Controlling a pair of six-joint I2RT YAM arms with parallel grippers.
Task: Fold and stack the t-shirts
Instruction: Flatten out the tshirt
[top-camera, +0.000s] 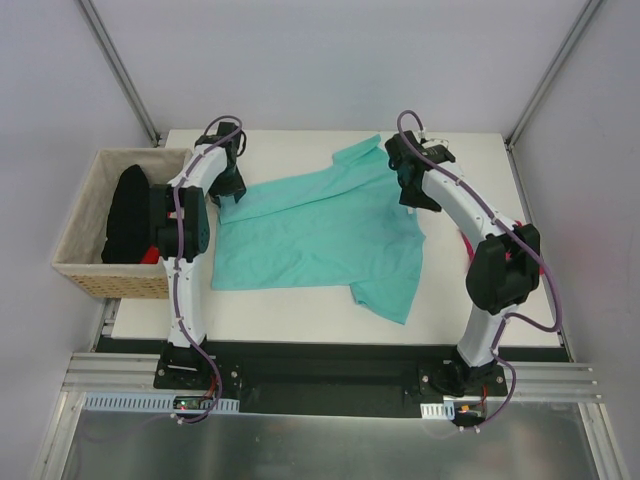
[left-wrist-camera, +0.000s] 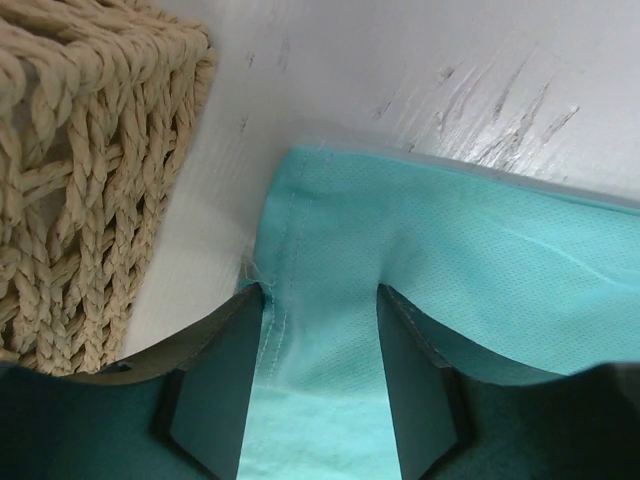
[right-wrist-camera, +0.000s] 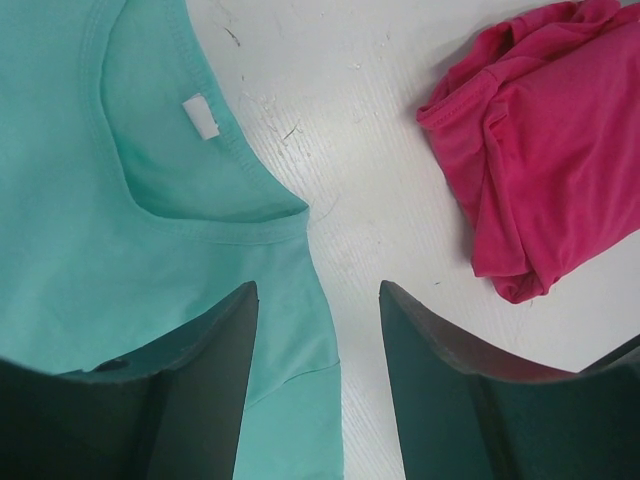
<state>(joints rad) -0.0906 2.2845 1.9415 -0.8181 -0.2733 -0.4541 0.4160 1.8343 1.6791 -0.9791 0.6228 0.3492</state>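
The teal-mint t-shirt (top-camera: 320, 235) lies spread across the white table (top-camera: 290, 305), with one sleeve pointing to the back and one to the front. My left gripper (top-camera: 228, 190) is down at its left corner. In the left wrist view the left gripper (left-wrist-camera: 320, 292) stands open, its fingers on either side of a raised fold of the stitched hem (left-wrist-camera: 300, 250). My right gripper (right-wrist-camera: 317, 287) is open over the shirt's shoulder edge, just below the collar and its white tag (right-wrist-camera: 200, 117). The magenta-pink t-shirt (right-wrist-camera: 540, 150) lies bunched to the right, mostly hidden behind the right arm (top-camera: 463, 238).
A woven basket (top-camera: 85, 270) stands on the table's left end with dark cloth (top-camera: 130, 215) inside. Its wall (left-wrist-camera: 80, 170) is close to the left gripper. Grey walls close in the back and both sides.
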